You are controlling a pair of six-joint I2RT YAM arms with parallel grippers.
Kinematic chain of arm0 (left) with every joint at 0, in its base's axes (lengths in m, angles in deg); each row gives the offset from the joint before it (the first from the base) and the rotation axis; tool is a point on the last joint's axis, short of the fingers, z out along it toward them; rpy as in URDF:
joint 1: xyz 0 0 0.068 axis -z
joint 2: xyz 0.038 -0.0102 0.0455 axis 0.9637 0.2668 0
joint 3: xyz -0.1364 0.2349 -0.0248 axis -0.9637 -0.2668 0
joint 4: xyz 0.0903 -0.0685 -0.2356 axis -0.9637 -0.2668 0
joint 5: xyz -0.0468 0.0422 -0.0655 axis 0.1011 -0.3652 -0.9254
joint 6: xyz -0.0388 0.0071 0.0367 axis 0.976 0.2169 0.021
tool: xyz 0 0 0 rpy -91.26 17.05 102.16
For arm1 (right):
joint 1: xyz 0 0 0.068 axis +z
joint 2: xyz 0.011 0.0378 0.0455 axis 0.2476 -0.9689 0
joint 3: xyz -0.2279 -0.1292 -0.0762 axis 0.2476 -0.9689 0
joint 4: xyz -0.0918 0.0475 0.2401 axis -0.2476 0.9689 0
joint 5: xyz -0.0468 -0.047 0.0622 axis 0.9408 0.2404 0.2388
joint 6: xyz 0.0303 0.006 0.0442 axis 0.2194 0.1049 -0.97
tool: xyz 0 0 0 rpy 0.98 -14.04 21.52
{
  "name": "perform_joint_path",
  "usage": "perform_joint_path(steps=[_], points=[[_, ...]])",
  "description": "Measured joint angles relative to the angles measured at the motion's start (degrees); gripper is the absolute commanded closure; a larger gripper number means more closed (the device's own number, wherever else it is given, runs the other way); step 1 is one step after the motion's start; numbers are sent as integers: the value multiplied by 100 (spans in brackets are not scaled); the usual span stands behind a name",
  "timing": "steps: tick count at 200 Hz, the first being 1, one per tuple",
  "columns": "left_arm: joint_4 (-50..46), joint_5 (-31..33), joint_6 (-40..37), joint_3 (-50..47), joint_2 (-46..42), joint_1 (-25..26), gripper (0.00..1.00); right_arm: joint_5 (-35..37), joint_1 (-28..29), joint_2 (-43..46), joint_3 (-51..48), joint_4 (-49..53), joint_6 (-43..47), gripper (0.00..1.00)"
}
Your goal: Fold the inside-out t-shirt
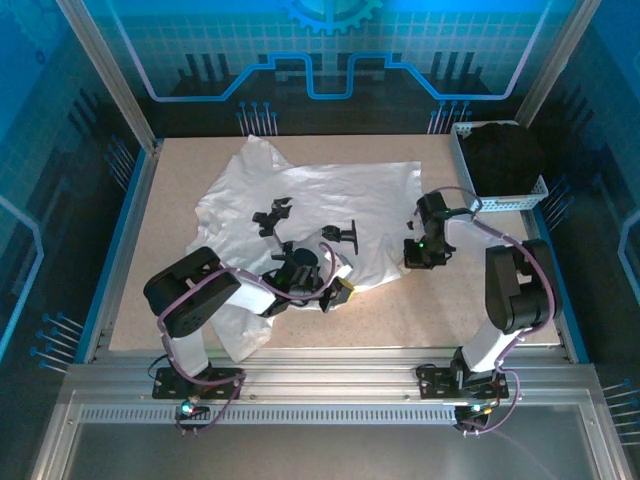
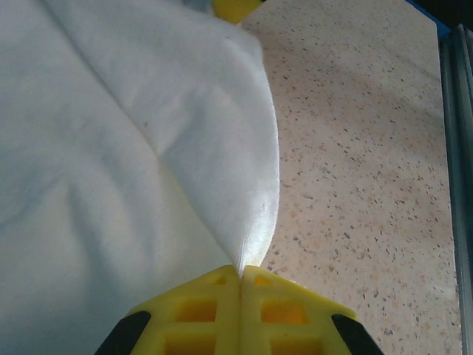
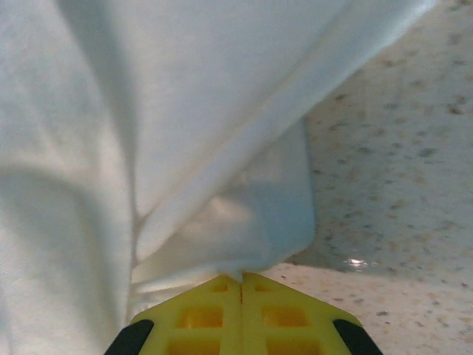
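Observation:
The inside-out t-shirt (image 1: pixel 320 195) is white and lies crumpled across the middle of the table, one part trailing toward the near left. My left gripper (image 1: pixel 342 291) sits at the shirt's near edge. In the left wrist view, its yellow fingers (image 2: pixel 214 296) are shut on a pointed fold of the t-shirt (image 2: pixel 111 148), which rises from the left gripper (image 2: pixel 240 271). My right gripper (image 1: pixel 411 260) is at the shirt's right edge. In the right wrist view, the right gripper (image 3: pixel 242 277) is shut on a hemmed corner of the t-shirt (image 3: pixel 185 111), lifted just off the table.
A white basket (image 1: pixel 462 150) holding a black garment (image 1: pixel 502 155) stands at the back right corner. Bare speckled tabletop (image 1: pixel 470 290) lies right of and in front of the shirt. Metal frame rails (image 1: pixel 320 370) run along the near edge.

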Motion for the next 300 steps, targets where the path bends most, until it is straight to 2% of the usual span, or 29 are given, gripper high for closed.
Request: perform_joint_path(steps=[30, 74, 98, 137, 161, 190, 300], points=[[146, -76, 240, -184, -140, -254, 100, -44, -59, 417, -170, 2, -79, 95], [162, -98, 424, -398, -142, -299, 100, 120, 133, 695, -358, 0, -232, 73], [157, -94, 487, -481, -142, -299, 100, 295, 490, 883, -385, -4, -225, 65], [144, -94, 487, -498, -142, -299, 100, 328, 1180, 1019, -310, 15, -160, 67], [142, -92, 487, -529, -142, -299, 100, 369, 1211, 811, -267, 48, -129, 71], [140, -92, 487, -531, -142, -299, 100, 367, 1217, 581, -264, 68, -90, 72], [142, -92, 485, -531, -142, -299, 100, 280, 1502, -61, 142, 203, 125, 66]])
